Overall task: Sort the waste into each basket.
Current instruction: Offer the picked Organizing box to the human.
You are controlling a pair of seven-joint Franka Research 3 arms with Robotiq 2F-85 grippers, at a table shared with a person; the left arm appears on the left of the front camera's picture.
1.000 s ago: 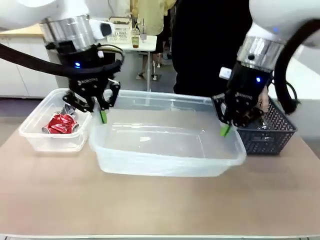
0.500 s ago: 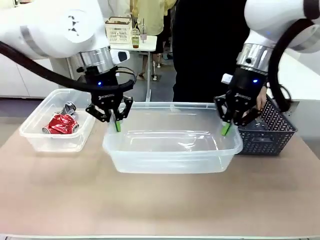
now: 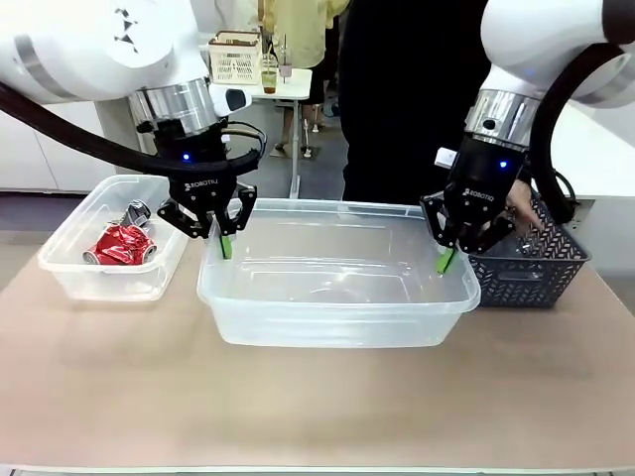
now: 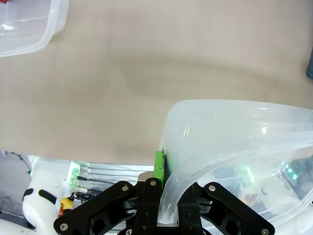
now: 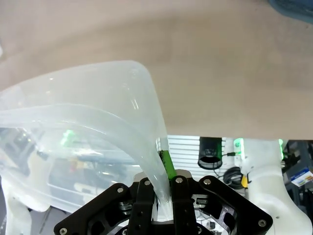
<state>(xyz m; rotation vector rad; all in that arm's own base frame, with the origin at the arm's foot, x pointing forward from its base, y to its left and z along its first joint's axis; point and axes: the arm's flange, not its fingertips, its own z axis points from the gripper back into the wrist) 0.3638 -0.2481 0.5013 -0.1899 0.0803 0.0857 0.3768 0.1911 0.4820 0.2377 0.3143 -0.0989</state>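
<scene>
Pinched narrow on the rim of the wide clear tub (image 3: 337, 317) with the left end effector (image 3: 223, 243), at the tub's 9 o'clock — likewise with the right end effector (image 3: 448, 260), at its 3 o'clock. Farther out at 9 o'clock on the surface (image 3: 317, 407), just beside the tub: a small clear basket (image 3: 99, 283) with a red crushed can (image 3: 121, 244) and a silver can (image 3: 136, 212) inside. At 3 o'clock, just behind the right end effector — a dark lattice basket (image 3: 536, 273), a person's hand (image 3: 518, 203) over it.

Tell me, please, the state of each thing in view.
wide tub: upright, empty, gripped at both ends.
left tool: shut on the wide tub's rim.
right tool: shut on the wide tub's rim.
small tub: upright, holding a red can and a silver can.
grey basket: upright, contents unclear.
</scene>
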